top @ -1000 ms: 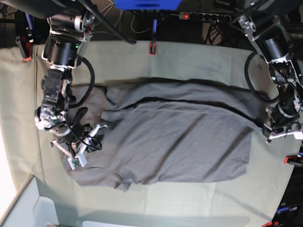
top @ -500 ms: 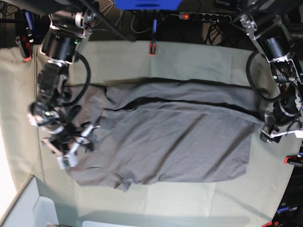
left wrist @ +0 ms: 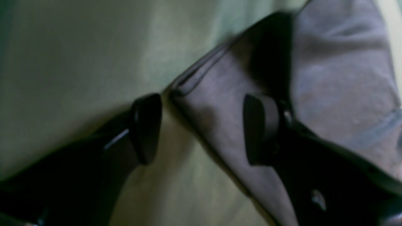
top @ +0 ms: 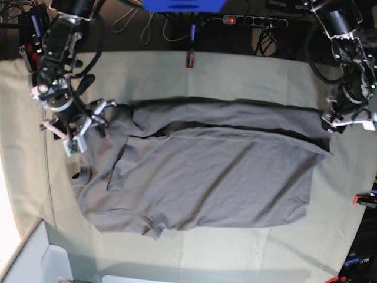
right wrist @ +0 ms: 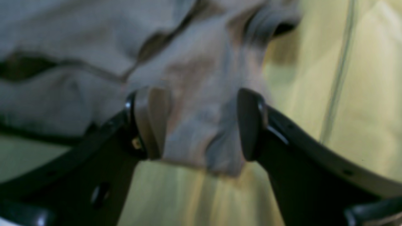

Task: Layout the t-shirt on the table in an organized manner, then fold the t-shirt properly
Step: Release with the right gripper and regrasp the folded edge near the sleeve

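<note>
The dark grey t-shirt lies spread across the table, its length running left to right. My right gripper stands open over the shirt's left end. In the right wrist view a bunched fold of the t-shirt sits between the spread fingers of that gripper. My left gripper is open at the shirt's far right corner. In the left wrist view a hemmed corner of the t-shirt lies between the pads of that gripper, partly under one fingertip, on the pale green table.
Red clamps hold the table cloth at the far edge and the right edge. A power strip and cables lie behind the table. A white bin sits at the near left corner.
Both grippers have opened and let go of the shirt. Both arms have moved toward the far side of the table, and the shirt's left end now lies further out to the far left.
</note>
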You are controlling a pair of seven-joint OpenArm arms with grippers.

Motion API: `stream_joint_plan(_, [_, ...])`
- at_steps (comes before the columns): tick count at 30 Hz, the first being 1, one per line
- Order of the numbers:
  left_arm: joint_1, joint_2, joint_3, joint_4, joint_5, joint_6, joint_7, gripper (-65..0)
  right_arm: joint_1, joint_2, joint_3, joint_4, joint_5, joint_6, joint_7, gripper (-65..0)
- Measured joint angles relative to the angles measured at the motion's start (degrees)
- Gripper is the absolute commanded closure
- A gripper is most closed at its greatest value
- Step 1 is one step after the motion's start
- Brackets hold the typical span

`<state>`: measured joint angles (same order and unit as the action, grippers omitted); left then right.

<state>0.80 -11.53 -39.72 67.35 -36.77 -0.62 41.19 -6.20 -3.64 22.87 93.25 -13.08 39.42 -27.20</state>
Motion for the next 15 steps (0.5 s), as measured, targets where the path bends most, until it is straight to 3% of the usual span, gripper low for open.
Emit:
stream_joint_plan(7, [-4.42, 0.02, 0.09, -5.27, -0.24, -0.44, -2.47, -38.2, -1.05, 0.15, 3.63, -0.15, 0.0, -0.02, 0.2, -36.1])
stream_joint_plan(12, [-5.44, -0.17, 0.09, -7.52, -0.26, -0.46, -2.89, -16.8, 0.26, 1.97, 4.46, -5.18, 0.68, -0.02, 0.76, -36.1])
stream_joint_plan(15, [-5.33, -0.2, 0.09, -7.87, -0.2, -0.42, -2.91, -10.9, 3.06, 3.65, 6.14, -12.04, 0.13, -0.02, 0.09, -36.1])
